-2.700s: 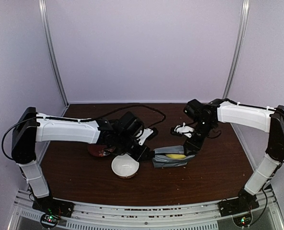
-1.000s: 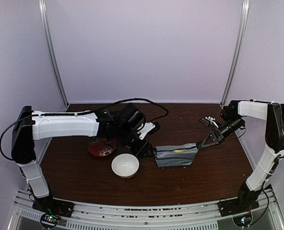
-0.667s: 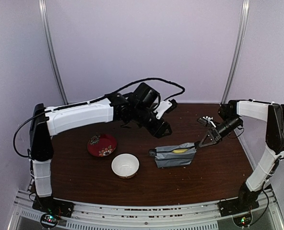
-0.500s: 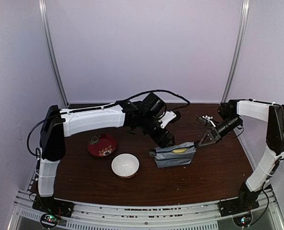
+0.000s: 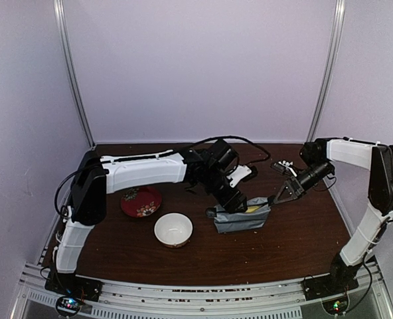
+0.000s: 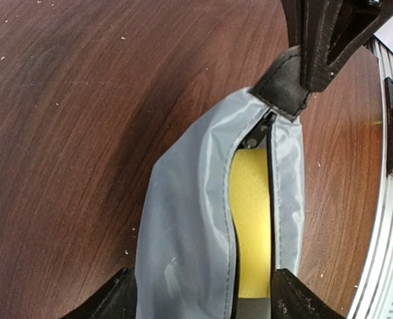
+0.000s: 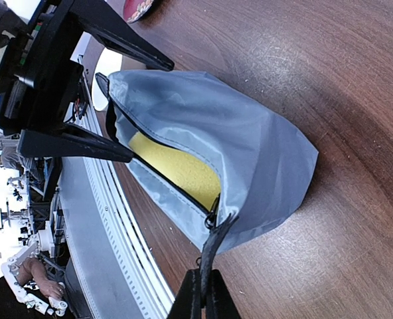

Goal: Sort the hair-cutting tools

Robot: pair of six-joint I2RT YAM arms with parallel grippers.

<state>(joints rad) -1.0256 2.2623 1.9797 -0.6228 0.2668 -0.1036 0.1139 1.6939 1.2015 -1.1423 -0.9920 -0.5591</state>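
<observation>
No hair-cutting tools show in any view. A grey zip pouch point(image 5: 239, 218) lies mid-table with its zip open on a yellow lining or pad point(image 6: 253, 226). My left gripper point(image 5: 239, 203) is open. Its fingers point(image 6: 117, 296) stand one on each side of the pouch's point(image 6: 190, 219) left end, with the mouth between them. My right gripper point(image 7: 203, 282) is shut on the black pull tab point(image 7: 213, 246) at the pouch's point(image 7: 249, 146) right end and holds it taut. In the top view the right gripper point(image 5: 276, 197) sits low at that right corner.
A red patterned plate point(image 5: 141, 201) and a white bowl point(image 5: 173, 229) sit left of the pouch. The left arm's black cable loops over the back of the table. Metal rails run along the near edge.
My left arm has swung right from beside the plate, over to the pouch's left end, and its jaws have opened. The right gripper has taken hold of the tab.
</observation>
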